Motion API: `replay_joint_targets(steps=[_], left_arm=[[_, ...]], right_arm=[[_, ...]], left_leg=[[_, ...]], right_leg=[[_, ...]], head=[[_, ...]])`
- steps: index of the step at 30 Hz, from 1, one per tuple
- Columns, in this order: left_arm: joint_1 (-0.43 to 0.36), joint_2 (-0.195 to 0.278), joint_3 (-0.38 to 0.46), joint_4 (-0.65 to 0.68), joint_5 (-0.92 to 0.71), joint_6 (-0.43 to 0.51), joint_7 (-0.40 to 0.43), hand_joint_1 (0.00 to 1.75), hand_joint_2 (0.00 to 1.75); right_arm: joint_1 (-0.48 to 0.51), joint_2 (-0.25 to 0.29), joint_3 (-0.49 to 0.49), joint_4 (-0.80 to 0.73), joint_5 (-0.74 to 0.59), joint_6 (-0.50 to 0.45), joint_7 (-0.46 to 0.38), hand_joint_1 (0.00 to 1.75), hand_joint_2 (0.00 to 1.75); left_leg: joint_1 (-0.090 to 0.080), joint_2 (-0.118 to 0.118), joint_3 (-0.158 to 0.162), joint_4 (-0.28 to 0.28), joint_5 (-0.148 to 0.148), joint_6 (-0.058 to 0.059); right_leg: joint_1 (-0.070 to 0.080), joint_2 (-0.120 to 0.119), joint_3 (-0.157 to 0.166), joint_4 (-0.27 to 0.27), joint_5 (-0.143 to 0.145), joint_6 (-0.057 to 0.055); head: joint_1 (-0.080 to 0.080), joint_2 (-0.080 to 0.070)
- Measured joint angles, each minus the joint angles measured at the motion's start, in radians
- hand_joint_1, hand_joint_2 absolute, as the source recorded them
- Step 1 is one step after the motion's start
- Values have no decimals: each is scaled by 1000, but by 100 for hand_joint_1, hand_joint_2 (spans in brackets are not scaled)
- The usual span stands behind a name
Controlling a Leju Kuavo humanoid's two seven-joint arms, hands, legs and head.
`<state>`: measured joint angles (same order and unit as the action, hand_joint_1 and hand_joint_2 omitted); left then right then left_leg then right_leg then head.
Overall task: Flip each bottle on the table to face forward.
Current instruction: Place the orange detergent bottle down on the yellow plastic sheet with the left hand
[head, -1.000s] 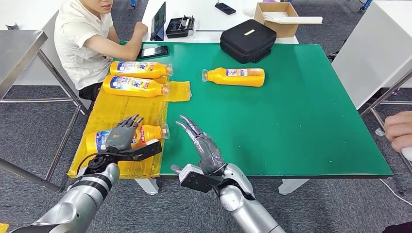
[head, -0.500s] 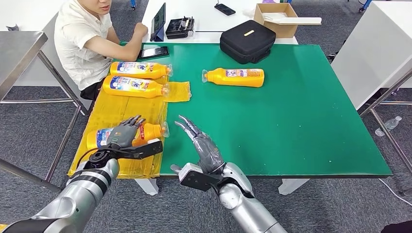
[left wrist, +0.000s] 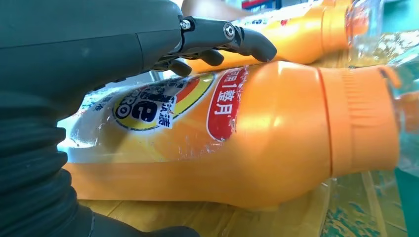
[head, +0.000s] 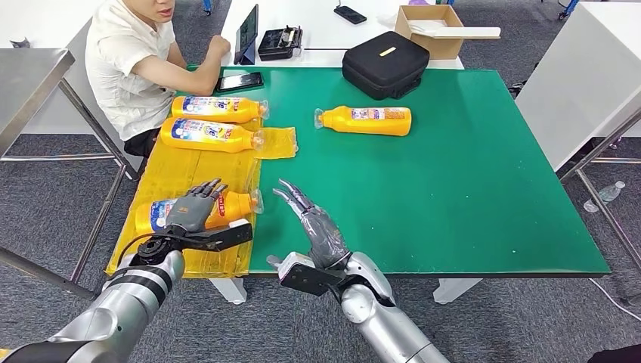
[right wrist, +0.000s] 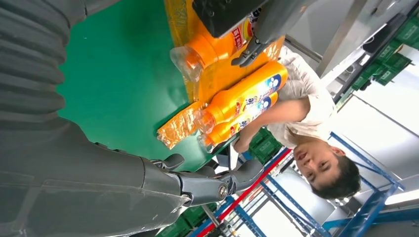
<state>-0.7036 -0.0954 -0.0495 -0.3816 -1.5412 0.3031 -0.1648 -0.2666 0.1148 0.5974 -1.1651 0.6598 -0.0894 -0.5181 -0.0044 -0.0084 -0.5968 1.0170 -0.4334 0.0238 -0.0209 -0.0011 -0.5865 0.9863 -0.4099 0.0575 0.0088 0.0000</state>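
Change: left hand [head: 193, 208] lies a little further over the nearest bottle [head: 233, 204] than a second before, fingers draped on its label but not yet closed around; the flip is not begun.
Right hand [head: 317, 229]: holds nothing, fingers apart, just beside the cap.
Bottles: nearest one and two more [head: 212, 134] on the yellow sheet [head: 181, 170], a fourth [head: 368, 119] on the green table [head: 453, 189].
Hidden: the left thumb and the bottle's underside cannot be seen.

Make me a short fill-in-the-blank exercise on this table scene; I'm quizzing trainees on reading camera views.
1. The left hand rests on the nearest ____ bottle.
2. The right hand hovers open over the ____ table.
3. The black case sits at the table's ____ edge.

Missing words: orange; green; far
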Motion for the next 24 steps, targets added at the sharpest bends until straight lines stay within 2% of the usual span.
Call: replay_joint_targets(steps=[6,13,24], left_arm=[[35,-38,-20,-85,56,113,-70,0,175],[126,-95,-74,-331,133,97,-84,0,175],[220,-112,-165,-507,150,92,-86,0,175]], right_arm=[[24,0,-1,-15,23,-13,22,0,175],[67,0,-10,-57,54,-17,42,0,175],[95,6,-28,-78,75,-17,50,0,175]], left_leg=[[0,0,-3,0,1,1],[-1,0,-8,0,0,1],[0,0,-8,0,0,1]], right_leg=[[0,0,-3,0,0,0],[-1,0,-7,0,0,1],[0,0,-7,0,0,1]], head=[[0,0],[0,0],[0,0]])
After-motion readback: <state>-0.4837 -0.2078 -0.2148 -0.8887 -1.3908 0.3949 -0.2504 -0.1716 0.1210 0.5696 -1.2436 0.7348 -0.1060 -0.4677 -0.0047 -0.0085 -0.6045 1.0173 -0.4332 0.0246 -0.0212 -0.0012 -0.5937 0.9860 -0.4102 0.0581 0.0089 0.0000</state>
